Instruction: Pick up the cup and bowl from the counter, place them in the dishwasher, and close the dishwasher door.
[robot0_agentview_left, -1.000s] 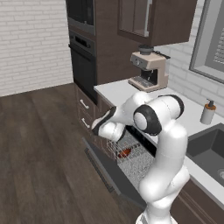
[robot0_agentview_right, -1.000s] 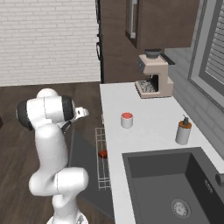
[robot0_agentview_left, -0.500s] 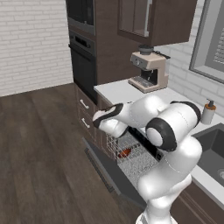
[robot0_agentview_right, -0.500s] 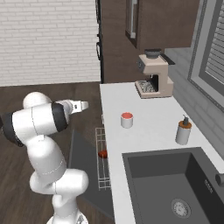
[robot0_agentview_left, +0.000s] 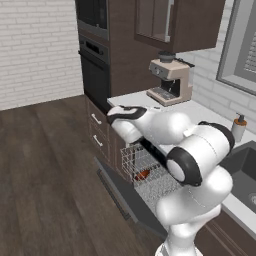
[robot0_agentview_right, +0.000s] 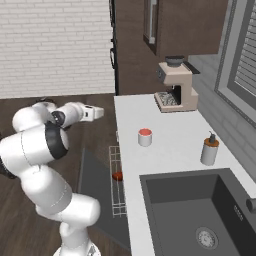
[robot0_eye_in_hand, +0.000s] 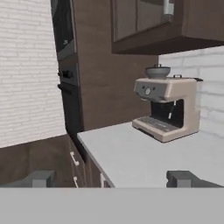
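Observation:
The cup (robot0_agentview_right: 145, 137), white with a red top, stands on the pale counter (robot0_agentview_right: 170, 150) in front of the coffee machine. The reddish-brown bowl (robot0_agentview_right: 117, 176) lies in the wire rack (robot0_agentview_right: 116, 185) pulled out of the dishwasher (robot0_agentview_left: 150, 175); it shows as the bowl (robot0_agentview_left: 142, 174) from the left too. The dishwasher door (robot0_agentview_left: 122, 195) hangs open, flat and low. My gripper (robot0_agentview_right: 99, 112) hovers above the door at counter height, left of the cup and apart from it. In the hand view my gripper (robot0_eye_in_hand: 112, 179) is open and empty, its fingertips (robot0_eye_in_hand: 41, 178) set wide.
A beige coffee machine (robot0_eye_in_hand: 168, 109) sits at the back of the counter. A soap dispenser (robot0_agentview_right: 209, 150) stands beside the dark sink (robot0_agentview_right: 195, 210). The black wall oven (robot0_agentview_left: 95, 75) and brown drawers (robot0_agentview_left: 97, 132) lie beyond the dishwasher. Wood floor (robot0_agentview_left: 45, 175) spreads to the left.
The arm has swung up and away from the rack, and the hand has risen to counter height facing the coffee machine. The jaws stayed open. Bowl and cup have not moved.

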